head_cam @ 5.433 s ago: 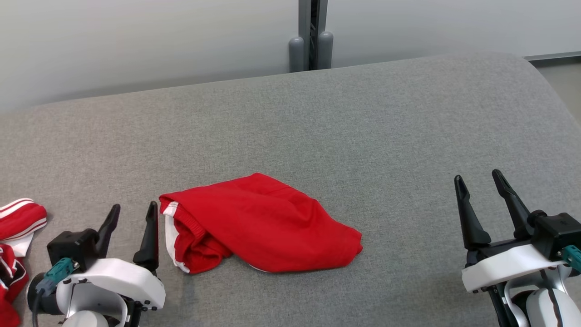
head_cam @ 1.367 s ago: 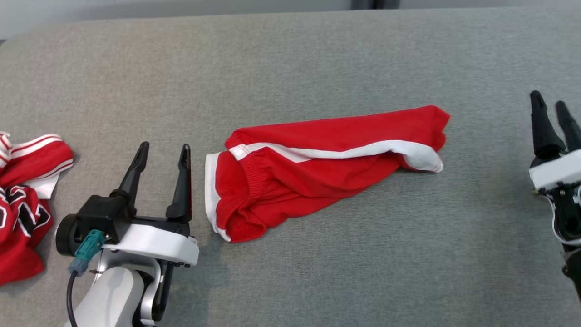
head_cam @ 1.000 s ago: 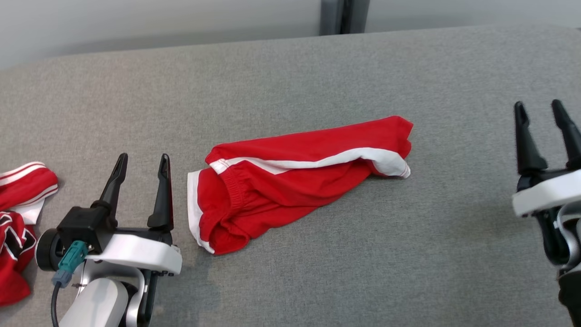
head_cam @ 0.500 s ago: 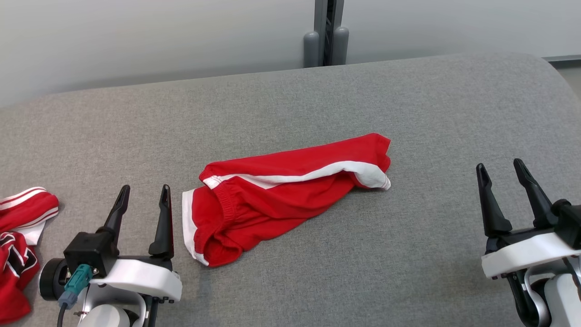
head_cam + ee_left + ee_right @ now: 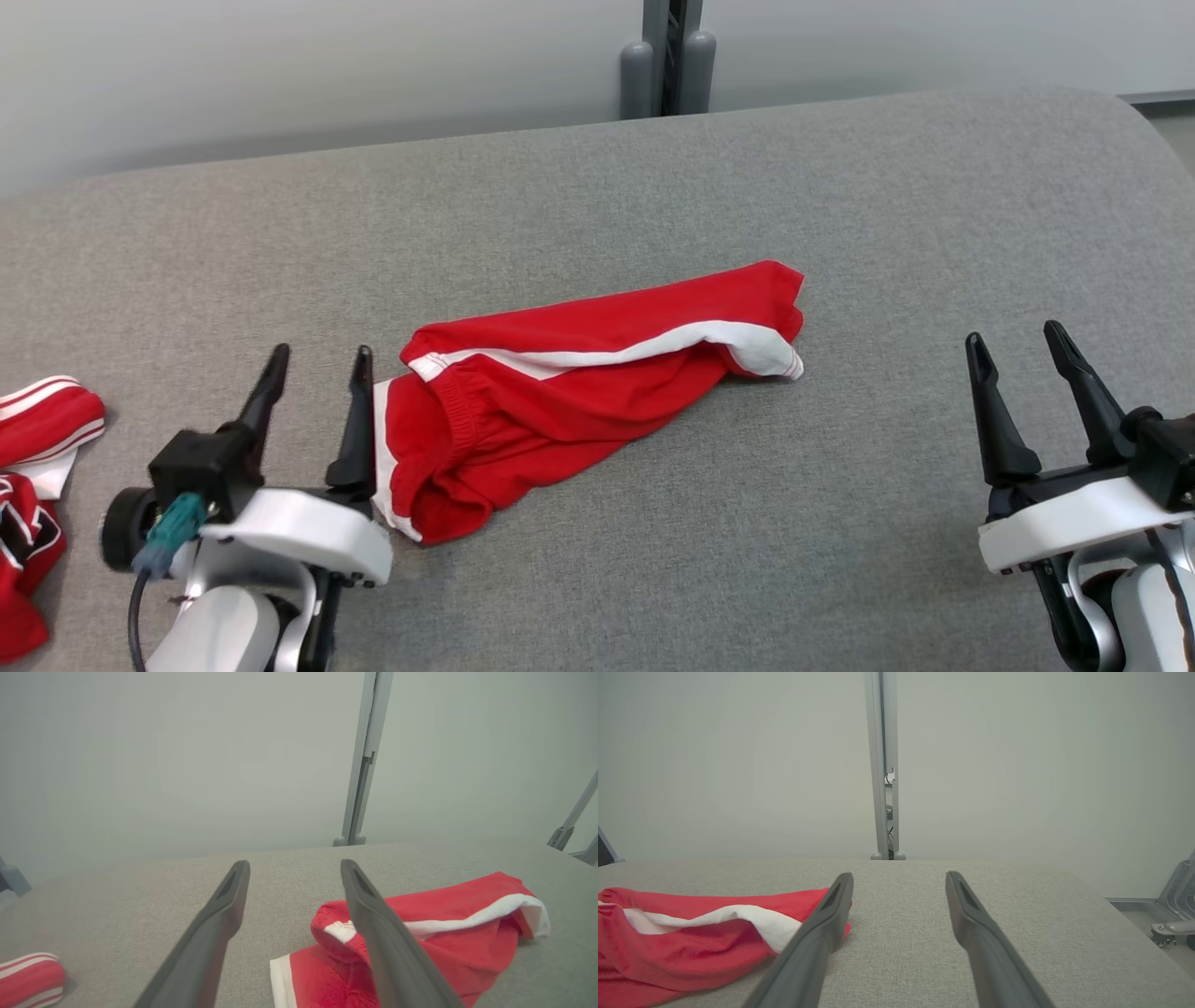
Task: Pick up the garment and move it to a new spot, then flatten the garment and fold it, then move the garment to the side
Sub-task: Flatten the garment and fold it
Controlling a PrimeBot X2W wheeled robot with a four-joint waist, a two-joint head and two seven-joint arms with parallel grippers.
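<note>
Black-fingered and empty, both grippers sit at the near edge with jaws spread wide. The left gripper [image 5: 322, 353] has its inner finger just beside the white-edged near end of the red garment [image 5: 579, 383], while the right gripper [image 5: 1014, 332] stands well apart from it. From that near end the garment lies crumpled on the grey padded table [image 5: 840, 187], its long axis slanting away toward the robot's right. I'd reckon the left arm gets first reach.
</note>
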